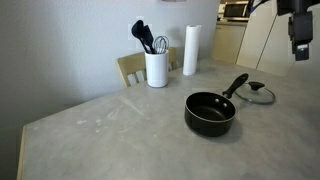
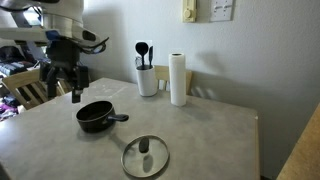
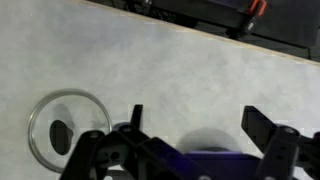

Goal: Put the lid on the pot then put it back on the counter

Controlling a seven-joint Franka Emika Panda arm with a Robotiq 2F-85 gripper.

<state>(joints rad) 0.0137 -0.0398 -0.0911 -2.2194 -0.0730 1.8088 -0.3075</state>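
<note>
Pincer [image 2: 62, 88] hangs spread wide with nothing in it, up above the tabletop [image 2: 215, 130]. Lid [image 2: 145, 157] lies flat there near the pot [image 2: 95, 117], not on it yet.

The table [image 1: 90, 135] carries one pot [image 1: 210, 112], one glass lid [image 1: 257, 93], one white utensil holder [image 1: 156, 69] and one paper towel roll [image 1: 191, 50], four things in all. The holder keeps one whisk [image 1: 160, 44] and at least two dark-headed utensils [image 1: 140, 30], too small to count for certain. There is also one claw [image 2: 63, 90] with two fingers [image 3: 262, 125], two chairs [image 1: 130, 68] and two wall plates [image 2: 223, 9] in an exterior view.
</note>
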